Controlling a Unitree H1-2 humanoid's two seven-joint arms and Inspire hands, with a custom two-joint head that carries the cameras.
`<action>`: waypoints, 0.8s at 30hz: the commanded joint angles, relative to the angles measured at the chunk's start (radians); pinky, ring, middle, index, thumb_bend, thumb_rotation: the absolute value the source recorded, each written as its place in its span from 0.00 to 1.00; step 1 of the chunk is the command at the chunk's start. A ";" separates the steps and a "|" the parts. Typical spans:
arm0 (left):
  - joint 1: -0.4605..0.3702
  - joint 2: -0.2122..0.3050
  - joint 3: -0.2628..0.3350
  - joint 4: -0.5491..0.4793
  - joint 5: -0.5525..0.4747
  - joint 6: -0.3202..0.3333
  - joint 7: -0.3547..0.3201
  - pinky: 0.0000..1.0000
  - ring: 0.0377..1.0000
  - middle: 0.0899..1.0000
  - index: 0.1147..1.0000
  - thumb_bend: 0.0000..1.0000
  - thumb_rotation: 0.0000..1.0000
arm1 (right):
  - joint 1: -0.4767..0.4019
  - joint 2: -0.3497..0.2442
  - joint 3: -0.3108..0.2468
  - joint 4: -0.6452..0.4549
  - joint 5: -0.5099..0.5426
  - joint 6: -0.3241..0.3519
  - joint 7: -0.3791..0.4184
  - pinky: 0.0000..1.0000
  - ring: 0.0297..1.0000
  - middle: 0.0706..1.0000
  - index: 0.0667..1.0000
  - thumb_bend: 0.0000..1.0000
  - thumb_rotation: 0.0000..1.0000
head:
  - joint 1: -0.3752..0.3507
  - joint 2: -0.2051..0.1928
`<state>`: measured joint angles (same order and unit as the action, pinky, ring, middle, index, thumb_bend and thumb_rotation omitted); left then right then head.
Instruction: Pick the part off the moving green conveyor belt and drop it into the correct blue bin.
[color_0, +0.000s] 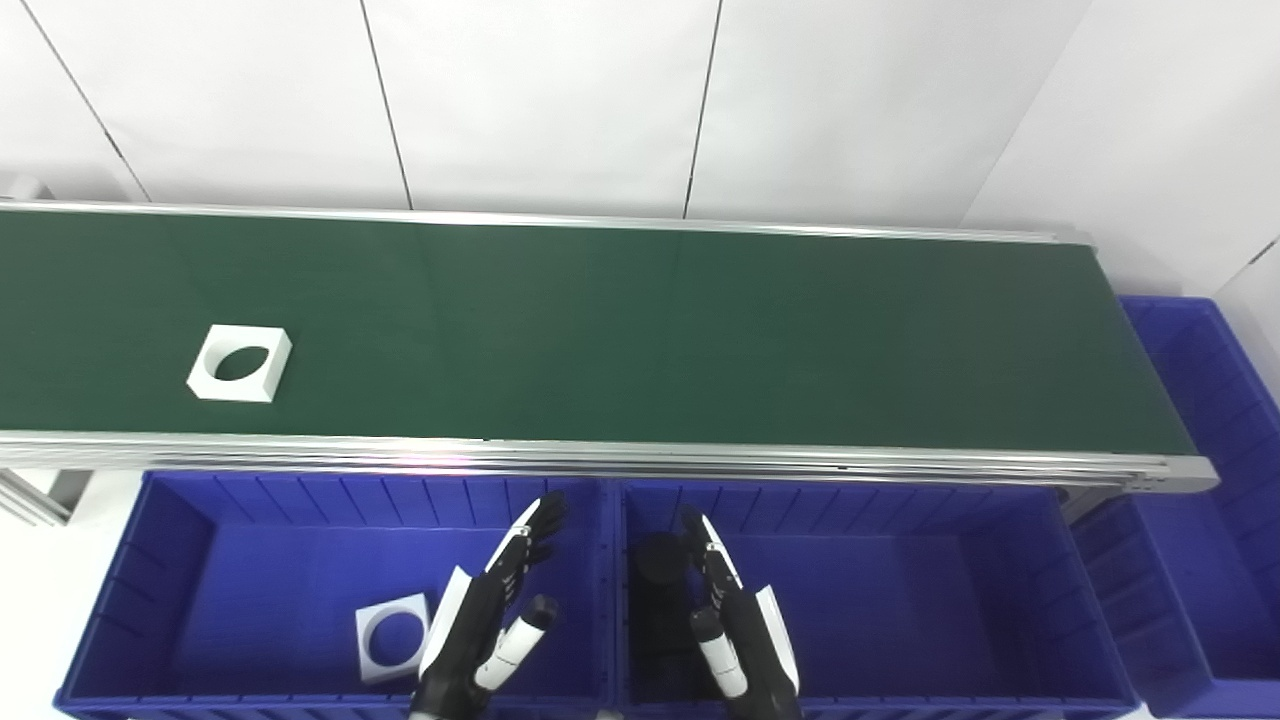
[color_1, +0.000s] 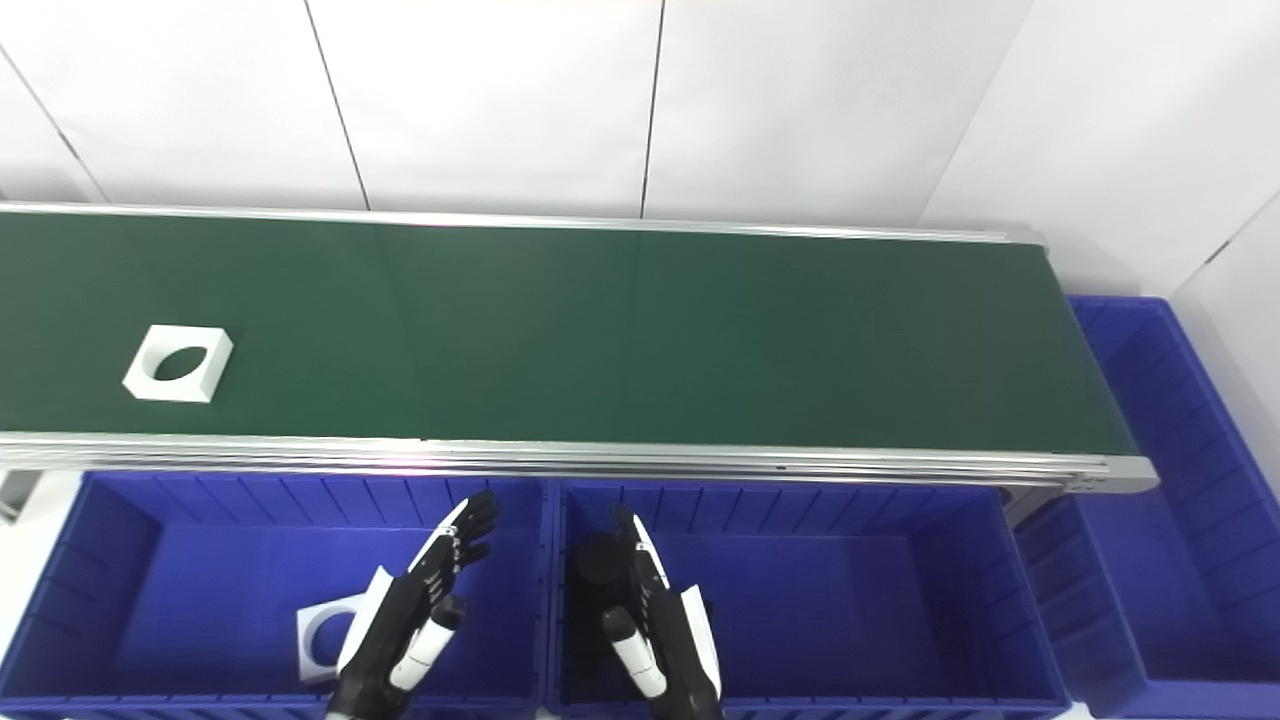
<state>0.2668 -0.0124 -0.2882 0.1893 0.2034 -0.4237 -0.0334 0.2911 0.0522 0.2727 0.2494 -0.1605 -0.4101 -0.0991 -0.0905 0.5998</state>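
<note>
White square part (color_0: 240, 363) with a round hole through it lies flat on the green conveyor belt (color_0: 640, 330), at the left of the frame and nearer the belt's lower edge than its upper one, with bare belt all around it. The belt runs across the middle of the picture from the left edge to its end at the right, framed by silver rails, with white wall panels behind it. Below the belt, along the bottom of the frame, two blue bins stand side by side. The left bin (color_0: 180, 560) holds a second white square piece with a round hole (color_0: 393, 636), lying on its floor at lower centre and partly covered by the left hand in the right eye view. The right bin (color_0: 950, 600) holds a dark cylinder (color_0: 660, 562) at its left end, just beside the right hand. A third blue bin (color_0: 1215, 480) stands at the right edge of the frame, past the end of the belt. Both hands rise from the bottom edge, over the bins, either side of the wall the two bins share. The left hand (color_0: 490, 610) is empty, fingers straight and spread, thumb apart. The right hand (color_0: 735, 620) is likewise empty, fingers extended toward the belt.
</note>
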 joint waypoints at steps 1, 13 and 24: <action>-0.008 -0.004 -0.012 -0.010 0.006 -0.046 0.019 0.88 0.91 0.91 0.91 0.77 0.96 | 0.001 0.002 0.007 -0.019 0.005 -0.060 -0.011 1.00 0.98 0.98 0.98 0.94 1.00 | 0.014 0.000; -0.018 -0.009 -0.042 0.020 0.028 -0.046 0.070 0.85 0.90 0.90 0.89 0.84 0.92 | -0.002 -0.013 0.007 -0.015 0.010 -0.060 -0.022 1.00 0.99 0.99 0.99 0.93 1.00 | 0.073 -0.027; -0.027 -0.007 -0.077 0.038 0.057 -0.046 0.112 0.84 0.90 0.89 0.88 0.81 0.90 | 0.000 -0.040 0.012 -0.014 0.060 -0.060 -0.003 1.00 1.00 1.00 1.00 0.92 1.00 | 0.145 -0.037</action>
<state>0.2532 -0.0126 -0.3611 0.2423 0.2500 -0.4254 0.0590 0.2920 0.0129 0.2783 0.2504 -0.1002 -0.4108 -0.1024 0.0491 0.5614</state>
